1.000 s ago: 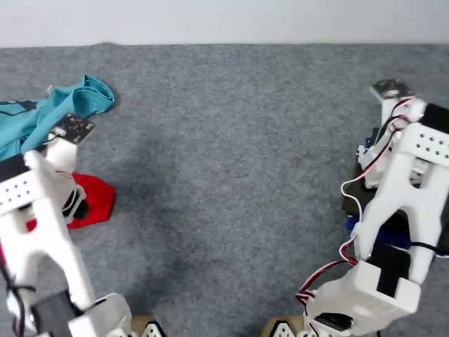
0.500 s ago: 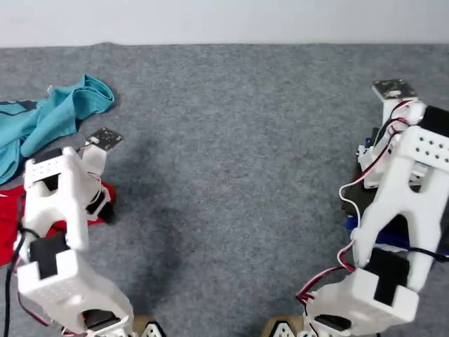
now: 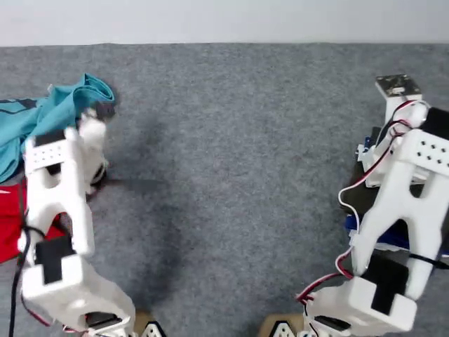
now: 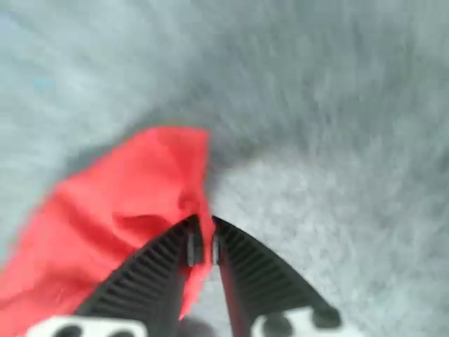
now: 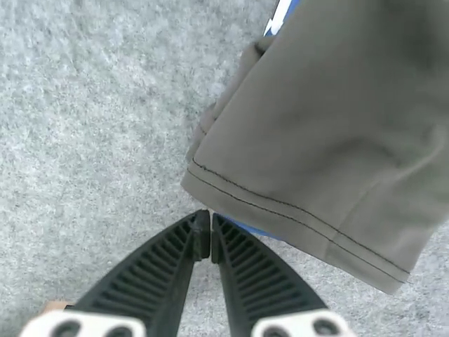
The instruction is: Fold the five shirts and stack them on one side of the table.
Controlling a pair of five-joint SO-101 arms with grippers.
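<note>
A red shirt [image 4: 105,210] lies bunched on the grey cloth at the left edge [image 3: 8,228]. My left gripper [image 4: 201,242] is shut, pinching the red shirt's edge between its fingertips. A teal shirt [image 3: 49,116] lies crumpled at the far left, just behind the left arm [image 3: 59,189]. On the right side a folded grey-brown shirt [image 5: 330,126] rests on a blue one [image 5: 283,17]; in the high view this stack [image 3: 365,200] is partly hidden under the right arm. My right gripper [image 5: 203,235] is shut on nothing, its tips at the stack's corner.
Grey felt-like cloth [image 3: 238,154] covers the table, bare across the middle between the two arms. A pale wall runs along the far edge [image 3: 224,21]. The arm bases stand at the near edge.
The left arm has swung away from the near edge toward the teal shirt, and the red shirt's corner has shifted with it. The right arm has barely moved.
</note>
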